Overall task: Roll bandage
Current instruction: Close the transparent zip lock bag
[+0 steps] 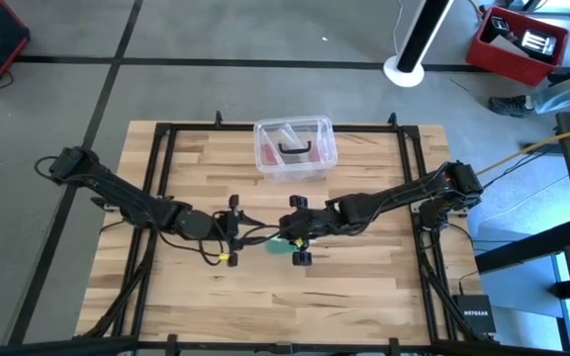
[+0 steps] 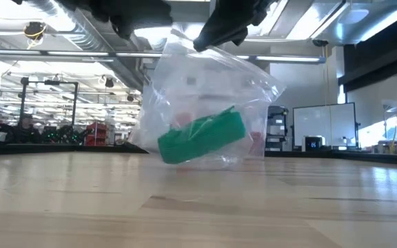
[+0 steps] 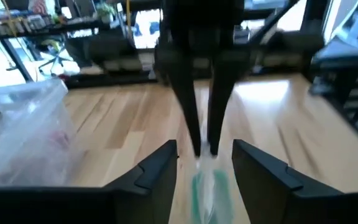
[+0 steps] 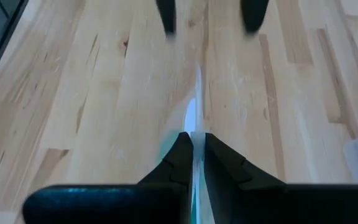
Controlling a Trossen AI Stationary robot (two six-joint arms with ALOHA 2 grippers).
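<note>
You see bandage (image 2: 202, 137) rolled inside clear bag (image 2: 212, 89), mid-table, nearer front edge; right gripper (image 4: 193, 163) pinches bag's top edge, fingers nearly together; left gripper (image 3: 204, 165) spread apart, facing it, grasping nothing

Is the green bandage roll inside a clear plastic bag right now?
Yes, in the low view the green bandage roll sits inside a clear plastic bag hanging just above the table.
</note>
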